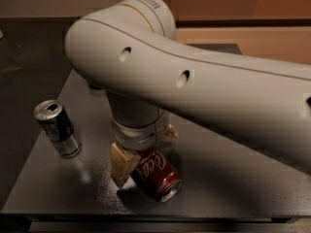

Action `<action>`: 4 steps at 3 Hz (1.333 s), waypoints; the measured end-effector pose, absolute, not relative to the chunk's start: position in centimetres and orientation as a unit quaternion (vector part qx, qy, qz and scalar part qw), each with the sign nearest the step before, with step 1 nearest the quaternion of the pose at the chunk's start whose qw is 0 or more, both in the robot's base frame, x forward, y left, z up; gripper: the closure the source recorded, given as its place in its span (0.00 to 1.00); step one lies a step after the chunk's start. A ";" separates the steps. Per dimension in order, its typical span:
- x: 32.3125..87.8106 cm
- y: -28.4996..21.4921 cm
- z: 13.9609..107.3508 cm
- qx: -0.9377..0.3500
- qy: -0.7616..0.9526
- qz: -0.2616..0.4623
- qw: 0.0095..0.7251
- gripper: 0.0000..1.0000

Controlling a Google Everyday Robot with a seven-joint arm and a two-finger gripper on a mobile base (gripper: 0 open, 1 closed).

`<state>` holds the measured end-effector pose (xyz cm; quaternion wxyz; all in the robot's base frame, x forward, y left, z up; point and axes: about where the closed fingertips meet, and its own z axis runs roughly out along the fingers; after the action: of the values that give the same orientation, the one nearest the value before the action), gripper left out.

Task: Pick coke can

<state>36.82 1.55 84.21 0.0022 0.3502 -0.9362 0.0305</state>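
The coke can (156,174) lies on its side near the front edge of the dark table (233,178). It is dark red with white lettering, and its silver end faces front-right. My gripper (145,150) hangs from the big white arm (194,81) straight above the can's far end. It is open. One tan finger (121,165) stands against the can's left side and the other fingertip (168,133) shows behind it. The can rests on the table between them.
A slim silver-and-blue can (57,128) stands upright at the left of the table. The table's front edge (146,216) runs just below the coke can. The arm hides the table's back left part.
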 end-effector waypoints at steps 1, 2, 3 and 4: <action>36.9 1.3 83.9 0.354 -0.935 0.027 0.004 0.42; 37.1 0.9 84.2 0.355 -0.935 0.020 -0.002 0.64; 37.9 0.3 85.9 0.359 -0.933 0.013 -0.022 0.88; 39.3 -0.7 88.5 0.373 -0.927 0.011 -0.046 1.00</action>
<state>39.35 -0.67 88.51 -0.0460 0.3729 -0.9267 0.0107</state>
